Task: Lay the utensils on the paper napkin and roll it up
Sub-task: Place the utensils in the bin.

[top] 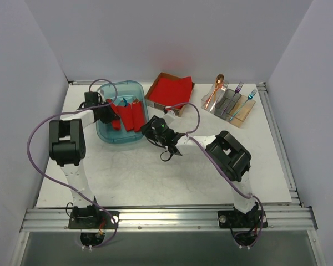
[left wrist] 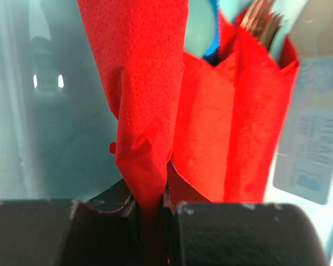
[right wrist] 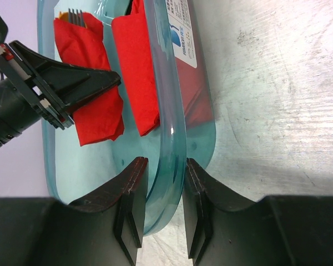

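**Left fingers [left wrist: 105, 227] pinch red napkin roll [left wrist: 144, 111] inside bin**

Right fingers [right wrist: 130, 216] clamp the teal bin [right wrist: 166, 138] by its right rim, with bare desk [top: 155, 177] nearer. The roll, dimpled and creased, sits just beside another red bundle [left wrist: 238, 122]. Utensils [top: 213, 95] stand in the far-right organiser [top: 230, 105].

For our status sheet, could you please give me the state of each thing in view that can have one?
Left gripper: shut on a red rolled bundle, inside the plastic bin.
Right gripper: shut on that bin's wall, one finger each side.
Second bundle: rolled, utensil ends showing, lying in the bin.
Napkin stack: in its cardboard box, top sheet rumpled.
Spoon and forks: loose in the clear organizer.
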`<act>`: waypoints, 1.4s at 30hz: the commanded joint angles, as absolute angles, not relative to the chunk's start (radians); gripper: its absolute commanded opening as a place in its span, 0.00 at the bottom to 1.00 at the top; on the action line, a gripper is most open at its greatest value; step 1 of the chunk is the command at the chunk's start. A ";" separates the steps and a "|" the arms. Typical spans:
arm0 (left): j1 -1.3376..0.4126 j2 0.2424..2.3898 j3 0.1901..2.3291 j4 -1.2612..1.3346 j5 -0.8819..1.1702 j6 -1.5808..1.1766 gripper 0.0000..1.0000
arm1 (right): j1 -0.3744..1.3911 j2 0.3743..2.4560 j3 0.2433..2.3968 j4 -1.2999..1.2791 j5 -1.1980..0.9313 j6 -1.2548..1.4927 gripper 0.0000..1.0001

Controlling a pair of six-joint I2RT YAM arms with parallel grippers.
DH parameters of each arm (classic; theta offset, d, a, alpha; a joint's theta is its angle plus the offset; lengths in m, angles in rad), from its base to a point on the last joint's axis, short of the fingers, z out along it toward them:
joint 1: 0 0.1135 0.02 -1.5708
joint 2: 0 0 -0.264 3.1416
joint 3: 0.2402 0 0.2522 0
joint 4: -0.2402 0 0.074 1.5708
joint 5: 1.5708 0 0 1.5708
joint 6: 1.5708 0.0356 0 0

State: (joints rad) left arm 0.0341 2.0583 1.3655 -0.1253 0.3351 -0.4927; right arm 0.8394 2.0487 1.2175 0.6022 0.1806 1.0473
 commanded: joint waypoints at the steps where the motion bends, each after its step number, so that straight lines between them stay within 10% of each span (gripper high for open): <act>1: 0.034 2.072 1.405 -0.144 0.319 -0.469 0.03 | 0.851 1.979 1.212 0.601 0.261 1.025 0.17; 42: 0.034 2.128 1.447 -0.271 0.273 -0.405 0.38 | 0.887 1.988 1.200 0.624 0.284 1.052 0.16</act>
